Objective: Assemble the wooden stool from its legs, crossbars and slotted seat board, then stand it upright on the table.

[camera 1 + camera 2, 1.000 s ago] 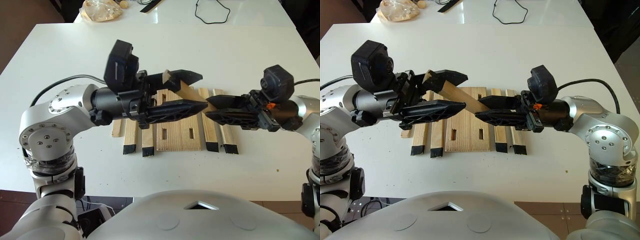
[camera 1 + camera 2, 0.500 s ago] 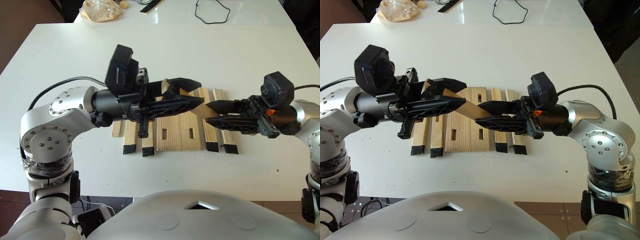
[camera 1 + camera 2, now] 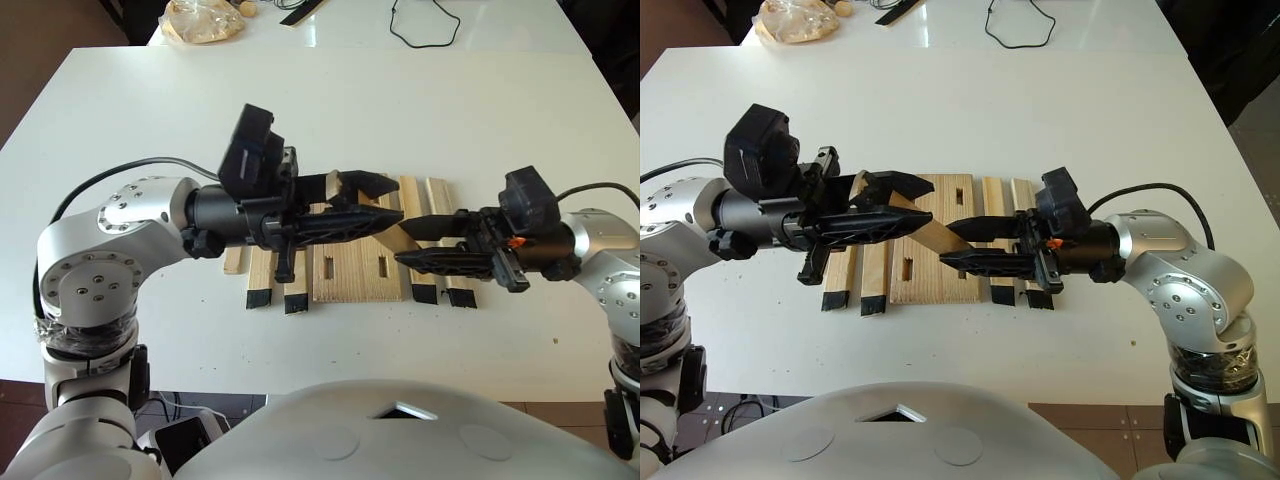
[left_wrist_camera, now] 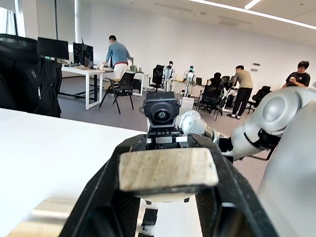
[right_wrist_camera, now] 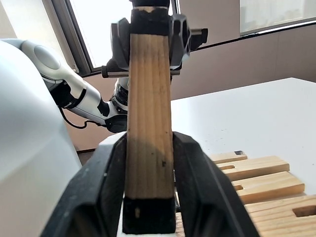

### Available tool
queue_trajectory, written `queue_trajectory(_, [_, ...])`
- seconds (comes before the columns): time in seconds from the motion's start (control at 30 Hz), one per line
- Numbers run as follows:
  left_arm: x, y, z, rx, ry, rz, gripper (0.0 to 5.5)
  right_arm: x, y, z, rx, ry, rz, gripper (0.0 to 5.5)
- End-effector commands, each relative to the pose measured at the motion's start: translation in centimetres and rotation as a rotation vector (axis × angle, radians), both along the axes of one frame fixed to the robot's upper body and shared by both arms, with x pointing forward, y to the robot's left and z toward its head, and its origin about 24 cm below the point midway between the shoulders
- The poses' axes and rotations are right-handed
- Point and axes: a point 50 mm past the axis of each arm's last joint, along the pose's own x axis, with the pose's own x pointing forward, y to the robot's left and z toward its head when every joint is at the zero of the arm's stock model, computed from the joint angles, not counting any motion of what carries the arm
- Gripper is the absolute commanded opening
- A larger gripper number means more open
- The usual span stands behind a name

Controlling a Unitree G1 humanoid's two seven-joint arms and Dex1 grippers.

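- Now, in the left eye view, the left claw (image 3: pixel 388 203) is clenched on one end of a wooden crossbar (image 3: pixel 404 236). The right claw (image 3: pixel 408 243) grasps the other end. The crossbar spans tilted between the two claws, lifted off the counter (image 3: pixel 480 120). The slotted seat board (image 3: pixel 355 282) lies flat below both claws.
- In the right eye view, two black-tipped sticks (image 3: pixel 873 280) lie under the left claw, just beside the board. Two more sticks (image 3: pixel 1000 288) lie under the right claw on the board's other side.
- In the left wrist view, the crossbar's pale cut end sits squeezed between the left claw's black fingers (image 4: pixel 106 195).
- In the right wrist view, the right claw's fingers (image 5: pixel 106 182) press both sides of the crossbar near its black tip. The left claw holds the far end.
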Motion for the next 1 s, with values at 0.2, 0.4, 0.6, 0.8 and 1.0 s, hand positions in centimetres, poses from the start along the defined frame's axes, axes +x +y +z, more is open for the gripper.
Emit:
queue_trajectory(0.2, [0.2,2.1,0.3,0.072,-0.053,0.03,1.32,0.7,-1.4,-1.0,-0.074,-0.009,-0.114,2.24])
queue_trajectory(0.4, [0.6,3.5,-0.4,0.17,-0.063,0.092,1.32,1.1,-2.1,-0.9,-0.062,-0.017,-0.179,2.53])
queue_trajectory(0.6, [1.7,8.9,-1.0,0.402,-0.096,0.239,1.32,1.3,-3.5,-1.2,-0.048,-0.018,-0.313,2.53])
queue_trajectory(0.8, [4.2,12.8,-4.6,0.717,-0.219,0.382,1.32,1.1,-2.8,-2.5,-0.072,-0.015,-0.356,2.53])
queue_trajectory(1.0, [5.2,12.7,-6.6,0.738,-0.28,0.372,1.32,1.1,-2.2,-3.1,-0.095,-0.025,-0.349,2.53])
